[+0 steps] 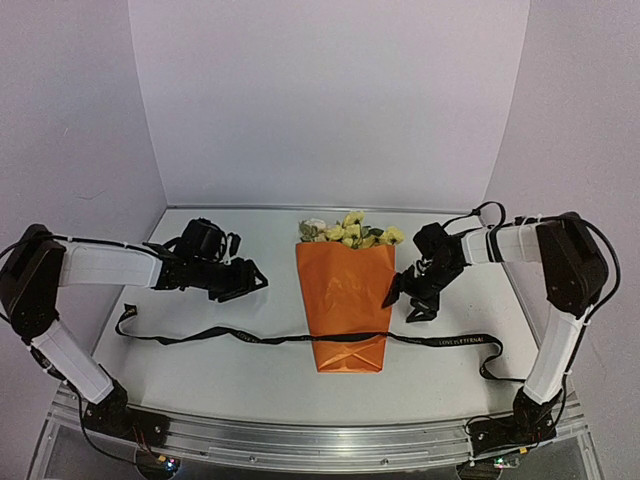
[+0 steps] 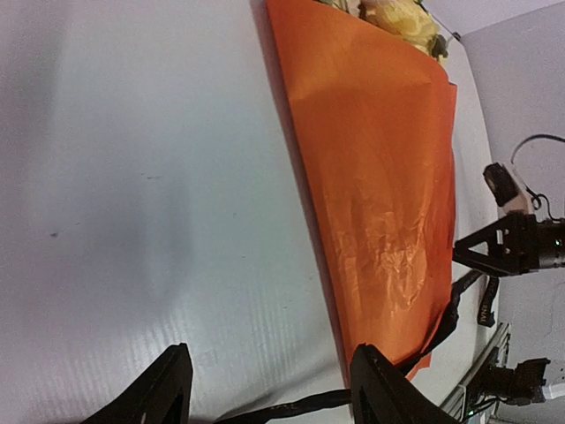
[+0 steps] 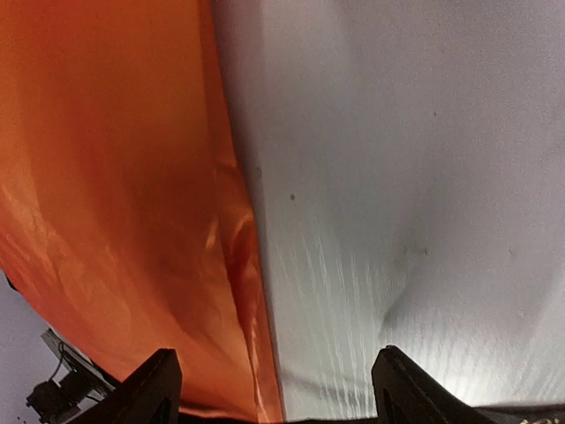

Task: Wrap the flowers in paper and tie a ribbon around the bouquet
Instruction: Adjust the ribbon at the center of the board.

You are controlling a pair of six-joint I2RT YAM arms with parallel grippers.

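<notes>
Two claws sit low over the white bench [image 1: 200, 385], one on each side of the bouquet [image 1: 345, 310]. The bouquet lies flat in the middle of the bench. Its wide end points toward the back wall, and the yellow and cream flowers [image 1: 350, 232] peek out there. Its narrow end is folded over and points toward the arm bases. The orange paper [image 2: 380, 177] is wrapped around it like a cone.

The long black ribbon [image 1: 220, 336] lies stretched from left to right on the bench. It crosses the bouquet near the narrow end. It goes over the paper. Both of its ends lie loose on the bench.

Your left claw [image 1: 250, 283] is to the left of the bouquet, with bare bench between them. Its fingers are spread apart and hold nothing. In the left wrist view the narrow end of the paper is close to one finger [image 2: 388, 393], and the ribbon runs past the finger tips.

Your right claw [image 1: 408, 303] is just beside the right edge of the paper. Its fingers are spread apart too, and nothing is in them. In the right wrist view the edge of the paper lines up with the gap between the fingers [image 3: 150, 393]. You cannot tell if they touch it.
</notes>
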